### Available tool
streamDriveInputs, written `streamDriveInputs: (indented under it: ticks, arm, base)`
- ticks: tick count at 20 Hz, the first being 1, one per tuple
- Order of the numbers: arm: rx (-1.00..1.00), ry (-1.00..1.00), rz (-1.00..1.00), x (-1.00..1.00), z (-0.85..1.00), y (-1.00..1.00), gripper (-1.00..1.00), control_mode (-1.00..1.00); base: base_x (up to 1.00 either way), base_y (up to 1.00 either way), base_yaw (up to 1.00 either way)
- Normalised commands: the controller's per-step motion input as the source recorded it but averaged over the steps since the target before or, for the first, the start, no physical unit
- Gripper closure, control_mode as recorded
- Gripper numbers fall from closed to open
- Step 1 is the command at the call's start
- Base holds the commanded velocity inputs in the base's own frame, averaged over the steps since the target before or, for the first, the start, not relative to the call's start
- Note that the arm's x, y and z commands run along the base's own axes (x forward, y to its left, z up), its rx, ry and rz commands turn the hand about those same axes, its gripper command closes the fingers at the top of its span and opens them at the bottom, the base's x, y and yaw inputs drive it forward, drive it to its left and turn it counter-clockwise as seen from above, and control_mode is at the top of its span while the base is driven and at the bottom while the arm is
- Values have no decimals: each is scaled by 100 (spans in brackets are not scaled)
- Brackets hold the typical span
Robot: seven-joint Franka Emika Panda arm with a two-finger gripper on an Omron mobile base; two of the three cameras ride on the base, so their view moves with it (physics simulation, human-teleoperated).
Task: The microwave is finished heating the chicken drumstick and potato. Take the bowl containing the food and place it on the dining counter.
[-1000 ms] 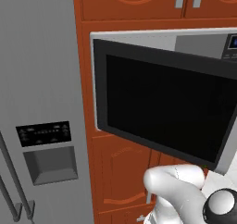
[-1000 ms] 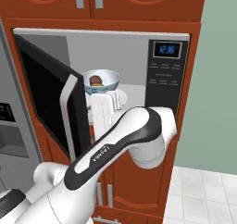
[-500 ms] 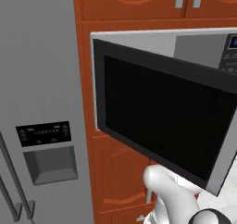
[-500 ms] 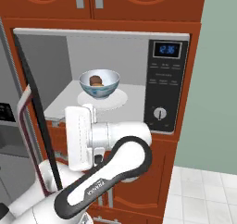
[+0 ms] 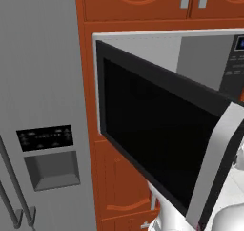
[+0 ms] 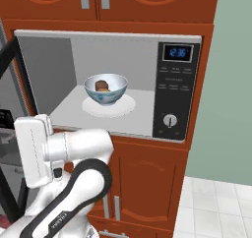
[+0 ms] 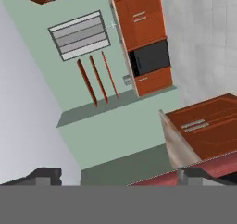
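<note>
Door of the microwave (image 6: 170, 87) stands swung wide to the left. Bowl (image 6: 105, 88) sits on the turntable plate (image 6: 123, 107) inside, the food (image 6: 102, 85) in it. Gripper (image 7: 118, 177) faces away across the room, fingers spread apart, holding nothing. I judge I must turn the hand back toward the cavity, enter level, clear of the door edge, and pinch the near rim

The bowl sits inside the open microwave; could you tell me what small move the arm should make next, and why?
Probably swing the hand toward the cavity: the microwave door is open, the bowl rests untouched on its turntable, while the gripper faces the room.
</note>
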Motion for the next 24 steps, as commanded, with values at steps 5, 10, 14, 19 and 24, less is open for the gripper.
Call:
streamDriveInputs:
  ticks: [5, 10, 14, 19, 24]
  arm:
    - [0, -17, -9, -16, -3, 100, -100, -100]
    - [0, -16, -22, 0, -3, 100, -100, -100]
    - [-2, -5, -20, 23, -27, 95, -100, -100]
    - [0, -6, -3, 0, 2, -17, -100, -100]
    - [1, -9, -28, 8, 17, -100, -100, -100]
  base:
    - [0, 0, 0]
    - [0, 0, 0]
    - [0, 0, 0]
    - [0, 0, 0]
    - [0, 0, 0]
